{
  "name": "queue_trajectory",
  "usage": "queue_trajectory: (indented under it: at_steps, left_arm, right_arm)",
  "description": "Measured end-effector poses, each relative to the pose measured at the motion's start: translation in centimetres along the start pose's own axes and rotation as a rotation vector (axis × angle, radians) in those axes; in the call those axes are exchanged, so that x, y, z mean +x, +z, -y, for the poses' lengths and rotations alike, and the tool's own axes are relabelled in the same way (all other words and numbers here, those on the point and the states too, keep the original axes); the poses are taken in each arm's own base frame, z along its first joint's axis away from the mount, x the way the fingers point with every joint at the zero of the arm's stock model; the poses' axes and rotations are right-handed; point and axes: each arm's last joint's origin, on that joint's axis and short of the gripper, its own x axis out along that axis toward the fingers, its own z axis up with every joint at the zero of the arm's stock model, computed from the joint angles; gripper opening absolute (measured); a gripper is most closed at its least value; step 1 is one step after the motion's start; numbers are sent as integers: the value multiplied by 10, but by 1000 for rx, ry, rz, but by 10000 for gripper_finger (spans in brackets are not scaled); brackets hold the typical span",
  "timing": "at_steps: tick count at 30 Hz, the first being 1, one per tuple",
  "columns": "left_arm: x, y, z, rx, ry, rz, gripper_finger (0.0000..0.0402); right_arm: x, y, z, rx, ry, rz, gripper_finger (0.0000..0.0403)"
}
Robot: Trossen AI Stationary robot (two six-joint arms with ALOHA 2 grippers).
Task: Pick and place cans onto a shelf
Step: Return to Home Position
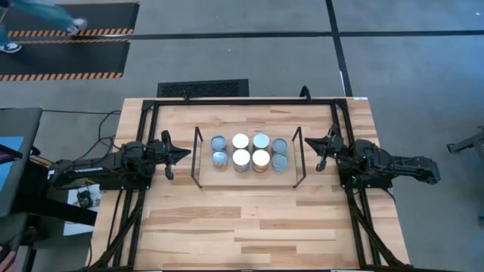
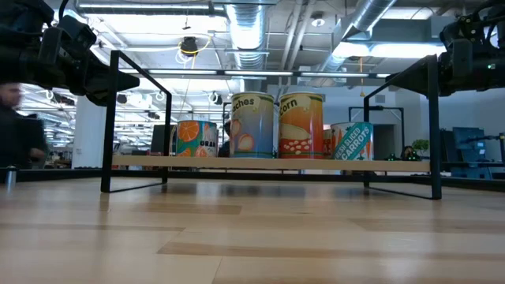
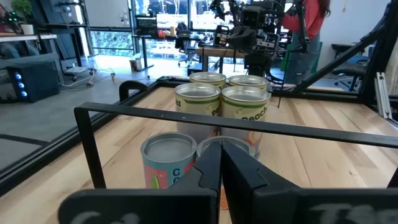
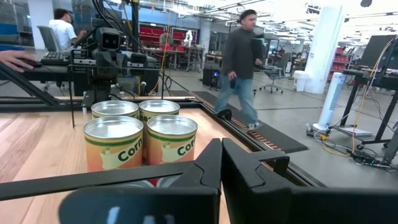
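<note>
Several small cans [image 1: 249, 152] stand upright in two rows on the low light-wood shelf [image 1: 246, 175] at the table's middle; in the low view they show as labelled tins [image 2: 300, 125] on its board [image 2: 268, 164]. My left gripper [image 1: 187, 153] is shut and empty just left of the shelf's left wire frame [image 1: 198, 157], raised above the table. My right gripper [image 1: 308, 143] is shut and empty just right of the right wire frame [image 1: 297, 157]. Each wrist view looks over a frame bar at the cans [image 3: 198, 107] [image 4: 113, 142].
The table's black frame rails [image 1: 140, 143] [image 1: 344, 128] run along both sides under the arms. Bare wooden tabletop [image 1: 249, 223] lies between the shelf and the near edge. People move in the room beyond the table [image 4: 242, 68].
</note>
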Motion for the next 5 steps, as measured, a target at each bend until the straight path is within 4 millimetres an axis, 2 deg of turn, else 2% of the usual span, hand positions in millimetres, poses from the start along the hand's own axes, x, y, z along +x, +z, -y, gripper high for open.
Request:
queue_trajectory:
  at_steps: [5]
  left_arm:
    - [0,0,0,0,0,0,0]
  right_arm:
    - [0,0,0,0,0,0,29]
